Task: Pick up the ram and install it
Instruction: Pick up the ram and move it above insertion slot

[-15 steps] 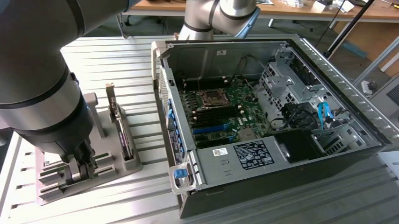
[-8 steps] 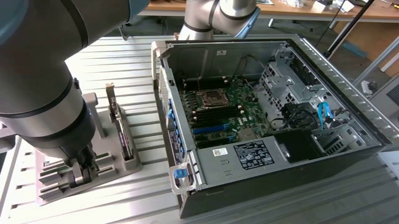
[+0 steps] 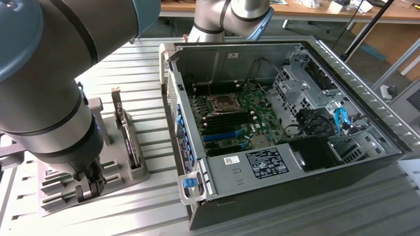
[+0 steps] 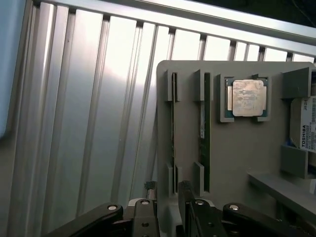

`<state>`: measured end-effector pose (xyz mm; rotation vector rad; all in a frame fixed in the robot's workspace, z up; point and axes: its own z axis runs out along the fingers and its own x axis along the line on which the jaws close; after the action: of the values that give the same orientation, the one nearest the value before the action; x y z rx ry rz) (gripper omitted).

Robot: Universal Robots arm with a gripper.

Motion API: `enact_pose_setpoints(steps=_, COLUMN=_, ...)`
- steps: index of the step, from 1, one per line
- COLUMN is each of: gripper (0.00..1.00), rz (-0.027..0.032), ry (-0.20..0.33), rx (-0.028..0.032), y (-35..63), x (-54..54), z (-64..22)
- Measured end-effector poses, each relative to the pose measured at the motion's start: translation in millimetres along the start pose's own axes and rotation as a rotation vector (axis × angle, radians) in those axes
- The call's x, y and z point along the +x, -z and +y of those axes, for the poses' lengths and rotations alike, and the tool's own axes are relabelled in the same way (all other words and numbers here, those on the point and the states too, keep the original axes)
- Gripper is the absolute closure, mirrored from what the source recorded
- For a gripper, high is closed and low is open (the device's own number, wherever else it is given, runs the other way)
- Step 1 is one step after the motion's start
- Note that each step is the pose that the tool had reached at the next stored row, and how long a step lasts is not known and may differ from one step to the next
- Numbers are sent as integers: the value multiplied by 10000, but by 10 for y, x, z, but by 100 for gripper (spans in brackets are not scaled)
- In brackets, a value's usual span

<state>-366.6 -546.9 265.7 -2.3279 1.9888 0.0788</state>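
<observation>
A silver-tubed robot arm (image 3: 49, 118) with blue-grey joint caps and black seam rings ends in a black gripper (image 4: 166, 190) of hinged links pinned by bright screws (image 4: 144, 202).

Arm (image 3: 46, 98) points down (end effector (image 4: 168, 190) jaws apart).

Ram (image 4: 173, 129) in tray (image 4: 237, 158) slot beside twin (image 4: 203, 129)

We show a ribbed metal table (image 3: 154, 162) bearing two things set apart: a grey slotted holder tray (image 3: 121, 179) toward the exterior view's left, and an open computer case (image 3: 295, 199), lying on its side, toward the exterior view's right.
</observation>
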Motion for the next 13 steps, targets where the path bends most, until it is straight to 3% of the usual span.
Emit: enact_pose_setpoints(steps=13, gripper=69, rz=-1, ry=-1, rx=1, y=-299, x=27, z=8)
